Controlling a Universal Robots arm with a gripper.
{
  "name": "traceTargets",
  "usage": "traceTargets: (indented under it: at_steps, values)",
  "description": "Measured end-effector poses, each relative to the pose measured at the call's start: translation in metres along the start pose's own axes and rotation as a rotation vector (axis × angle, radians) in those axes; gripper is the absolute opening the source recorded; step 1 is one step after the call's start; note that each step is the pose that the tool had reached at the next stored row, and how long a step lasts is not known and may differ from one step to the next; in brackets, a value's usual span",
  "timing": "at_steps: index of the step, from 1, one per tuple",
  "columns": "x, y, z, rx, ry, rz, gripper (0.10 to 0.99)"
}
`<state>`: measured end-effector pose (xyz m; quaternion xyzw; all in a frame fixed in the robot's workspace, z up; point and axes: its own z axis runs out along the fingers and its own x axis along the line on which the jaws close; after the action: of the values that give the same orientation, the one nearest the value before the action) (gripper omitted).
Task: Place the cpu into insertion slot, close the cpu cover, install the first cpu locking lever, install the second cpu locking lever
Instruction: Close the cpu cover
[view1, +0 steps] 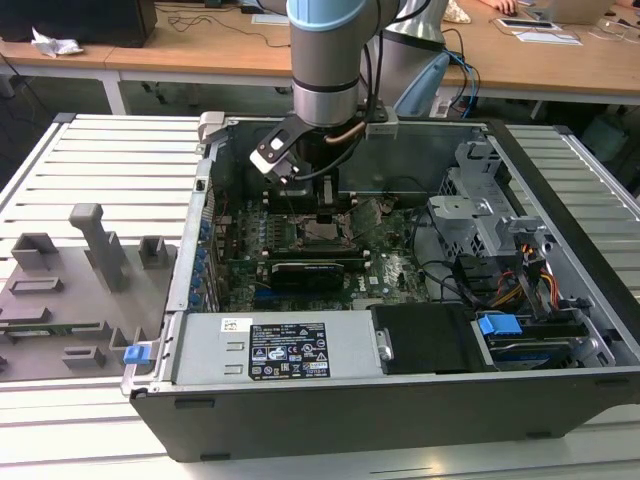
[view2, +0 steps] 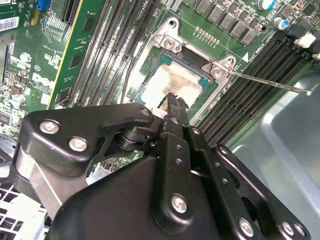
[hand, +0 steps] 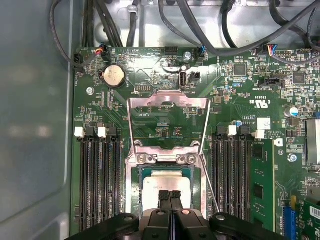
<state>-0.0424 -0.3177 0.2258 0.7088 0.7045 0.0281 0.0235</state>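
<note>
- The hand (hand: 170, 196) is reaching down into the open computer case (view1: 350, 420). Its fingers are pressed together and pinching nothing.
- In the first wrist view the fingertips are sitting over one edge of the cpu (hand: 167, 181). Whether they are touching it cannot be told.
- The cpu is lying flat in the insertion slot (hand: 141, 186), mid-board on the green circuit board (hand: 240, 90), between the two banks of memory slots (hand: 100, 185).
- The cpu cover (hand: 167, 102) is standing open, tipped back from the slot, with bare board showing through its window.
- One locking lever (view2: 265, 82) is sticking out unlatched from a socket corner.
- Judgement: placement is looking complete, and closing the cover is the step in hand. That is calling for the hand to clear the chip face, meet the cover's free edge and press it flat without dragging the cpu.
</note>
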Motion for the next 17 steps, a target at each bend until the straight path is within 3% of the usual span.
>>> traceTargets:
  at_steps: [10, 17]
  values:
    - [0.0000, 0.0003, -0.0047, 0.000, -0.0003, 0.004, 0.106]
    - [0.0002, 0.0025, -0.0180, 0.004, -0.0002, 0.006, 0.106]
